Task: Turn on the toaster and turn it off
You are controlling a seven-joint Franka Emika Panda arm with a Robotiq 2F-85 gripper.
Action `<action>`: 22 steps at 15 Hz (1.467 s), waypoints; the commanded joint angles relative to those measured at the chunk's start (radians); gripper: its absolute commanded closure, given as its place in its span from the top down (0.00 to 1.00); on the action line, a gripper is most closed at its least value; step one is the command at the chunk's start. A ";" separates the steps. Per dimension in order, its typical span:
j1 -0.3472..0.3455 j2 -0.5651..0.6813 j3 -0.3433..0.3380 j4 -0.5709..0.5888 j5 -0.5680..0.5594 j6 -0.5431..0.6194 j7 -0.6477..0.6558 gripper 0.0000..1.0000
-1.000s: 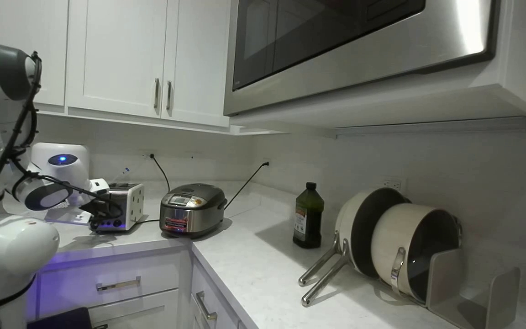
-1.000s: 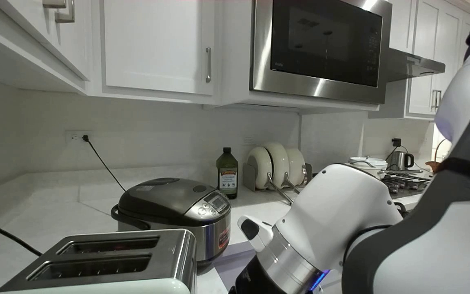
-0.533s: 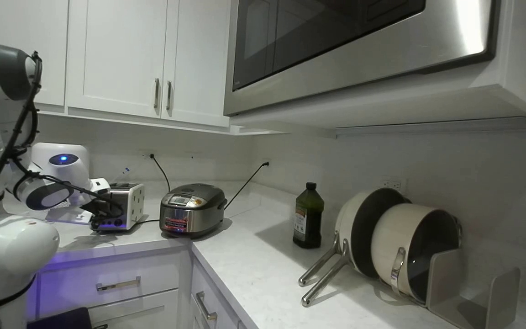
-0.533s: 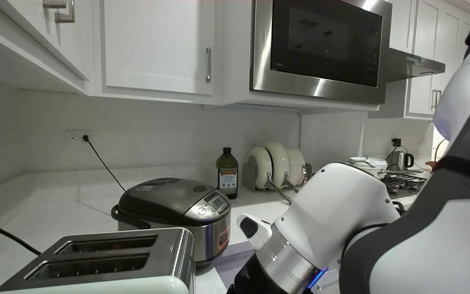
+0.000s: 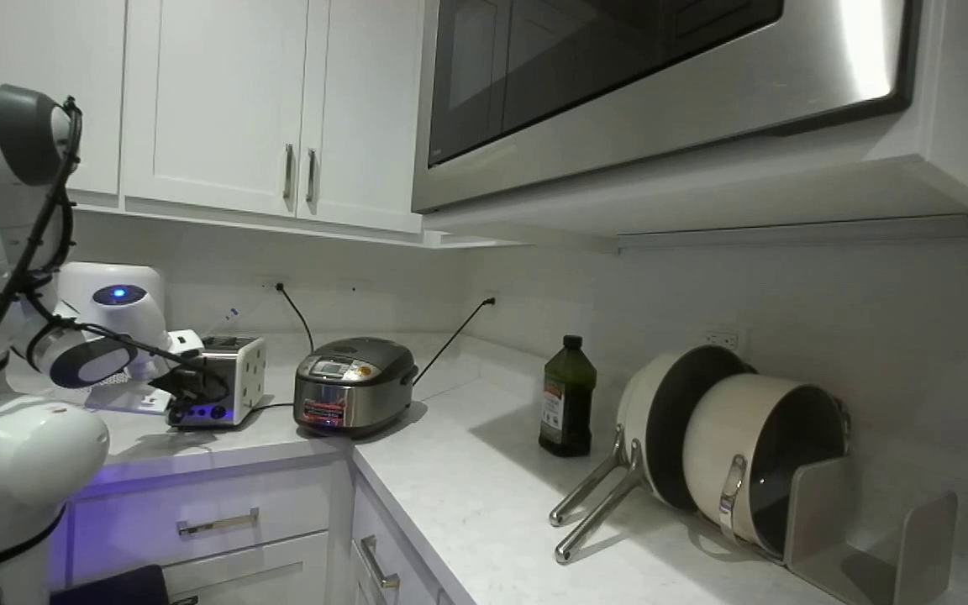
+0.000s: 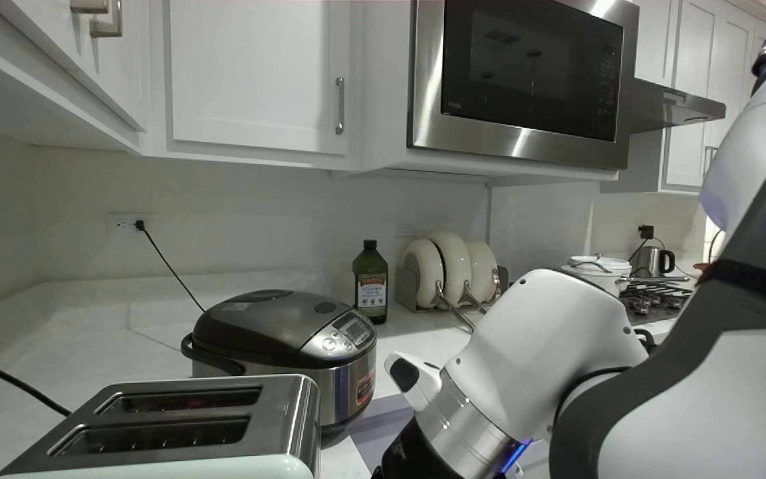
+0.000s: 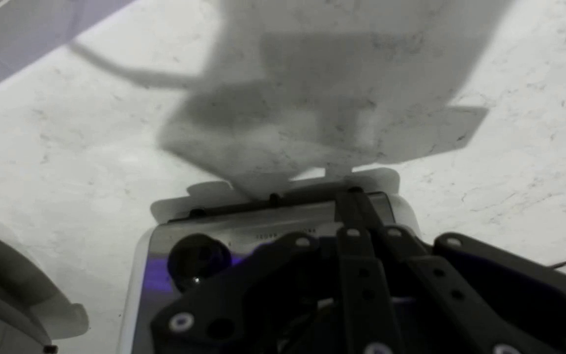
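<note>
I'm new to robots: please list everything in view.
toaster: one, silver-white, on counter
rice cooker: one, grey, near toaster
rounded appliance: one, white, near toaster
bottle: one, green, on counter
pans: three, cream, in rack
pot: one, white, near stove
kettle: one, silver, near stove
hood: one, silver, above stove
microwave: one, silver, above counter
cupboards: several, white, above counter
drawers: several, white, below counter
arm: one, white, near toaster
gripper: one, black, at toaster

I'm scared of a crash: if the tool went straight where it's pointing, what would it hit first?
Probably the small dark knob low on the toaster, just past the tool in the wrist view. They may already touch; depth is unclear.
</note>
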 commanded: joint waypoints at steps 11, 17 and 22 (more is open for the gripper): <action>-0.059 0.044 0.007 0.034 -0.136 0.024 -0.017 0.00; -0.051 -0.019 -0.025 0.012 -0.130 -0.056 -0.020 0.00; -0.128 -0.069 -0.017 0.000 -0.150 -0.159 -0.020 0.00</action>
